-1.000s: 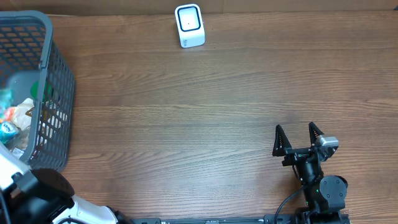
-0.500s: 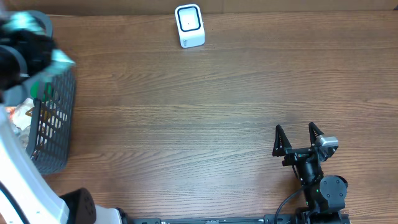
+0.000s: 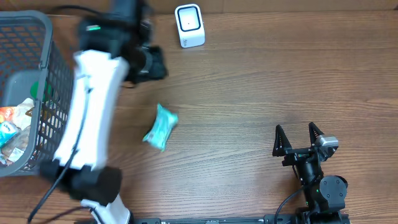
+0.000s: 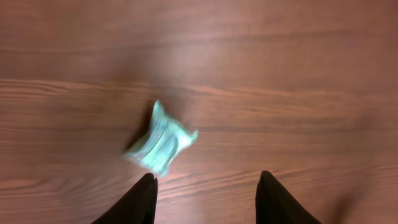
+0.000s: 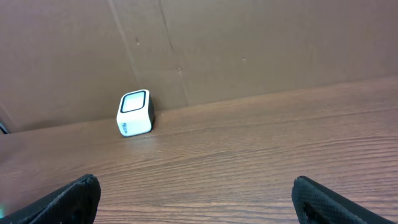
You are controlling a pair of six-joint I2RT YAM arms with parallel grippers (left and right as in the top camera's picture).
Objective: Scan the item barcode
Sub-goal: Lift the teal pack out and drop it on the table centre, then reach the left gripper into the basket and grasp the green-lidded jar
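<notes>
The item, a small teal packet (image 3: 160,126), is loose over the wooden table left of centre, blurred, and nothing holds it. In the left wrist view the packet (image 4: 160,140) shows just beyond my left gripper (image 4: 207,177), whose dark fingers stand apart with only table between them. From overhead, the left gripper (image 3: 148,62) hangs a little behind the packet, close to the white barcode scanner (image 3: 189,25) at the table's back edge. My right gripper (image 3: 298,138) rests open at the front right, facing the scanner (image 5: 134,112) from afar.
A grey mesh basket (image 3: 59,81) with several snack packets inside stands at the left edge. A brown cardboard wall (image 5: 249,43) runs behind the scanner. The left arm's white links (image 3: 87,118) stretch from the front left across the table beside the basket.
The left arm swung from the basket out over the table toward the scanner. The teal packet it carried has left its jaws and is now free below it. The right arm stayed still.
</notes>
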